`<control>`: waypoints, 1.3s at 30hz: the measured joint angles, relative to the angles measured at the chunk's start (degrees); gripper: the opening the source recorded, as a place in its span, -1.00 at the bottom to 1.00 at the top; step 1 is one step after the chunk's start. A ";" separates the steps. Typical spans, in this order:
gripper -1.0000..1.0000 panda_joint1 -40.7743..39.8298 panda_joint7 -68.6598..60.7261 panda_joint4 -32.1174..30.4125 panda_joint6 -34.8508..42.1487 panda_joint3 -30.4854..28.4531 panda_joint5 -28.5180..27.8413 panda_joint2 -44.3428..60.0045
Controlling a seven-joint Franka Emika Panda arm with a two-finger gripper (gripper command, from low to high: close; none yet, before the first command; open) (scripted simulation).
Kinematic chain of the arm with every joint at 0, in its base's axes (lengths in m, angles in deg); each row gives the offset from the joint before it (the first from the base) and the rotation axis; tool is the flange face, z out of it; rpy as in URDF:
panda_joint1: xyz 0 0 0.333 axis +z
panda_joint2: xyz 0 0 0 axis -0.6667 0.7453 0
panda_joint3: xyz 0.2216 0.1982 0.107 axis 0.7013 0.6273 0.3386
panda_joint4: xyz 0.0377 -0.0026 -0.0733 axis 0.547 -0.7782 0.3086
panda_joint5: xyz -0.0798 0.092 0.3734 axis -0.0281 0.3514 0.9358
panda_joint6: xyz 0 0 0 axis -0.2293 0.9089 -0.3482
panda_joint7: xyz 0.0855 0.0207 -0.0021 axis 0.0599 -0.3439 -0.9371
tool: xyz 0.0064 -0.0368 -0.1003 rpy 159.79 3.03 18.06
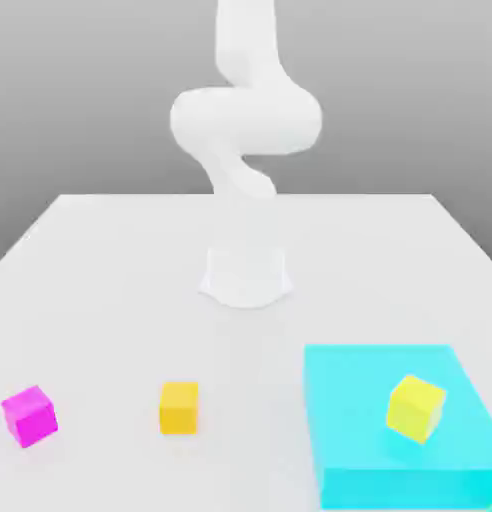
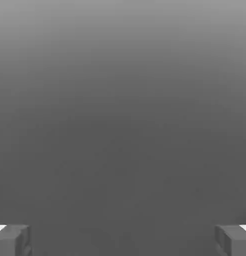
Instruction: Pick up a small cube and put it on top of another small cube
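Observation:
The small cube [image 1: 179, 407], matte amber, rests on the white table [image 1: 110, 260] near its front edge, a little to the exterior view's left of centre. A paler lemon-yellow cube [image 1: 416, 407] sits tilted on a cyan slab [image 1: 350, 400] at the front right. A magenta cube [image 1: 30, 415] lies at the front left. In the hand view my gripper [image 2: 123, 241] is open, its two grey fingertips [image 2: 12, 241] far apart with nothing between them, facing plain grey background.
The white arm [image 1: 245, 120] rises from its round base [image 1: 246, 276] at the table's middle and bends upward out of the picture. The cyan slab stands raised above the table at the front right corner.

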 joint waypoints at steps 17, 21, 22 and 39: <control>0.00 -4.09 -10.78 -23.84 -24.90 -7.64 -0.81 36.37; 0.00 -5.48 -15.10 -27.09 -30.94 -7.26 2.77 44.77; 0.00 -5.92 -16.06 -26.92 -32.59 -6.54 4.00 46.86; -1.00 -8.77 -15.78 -26.87 -33.74 -3.84 3.50 48.31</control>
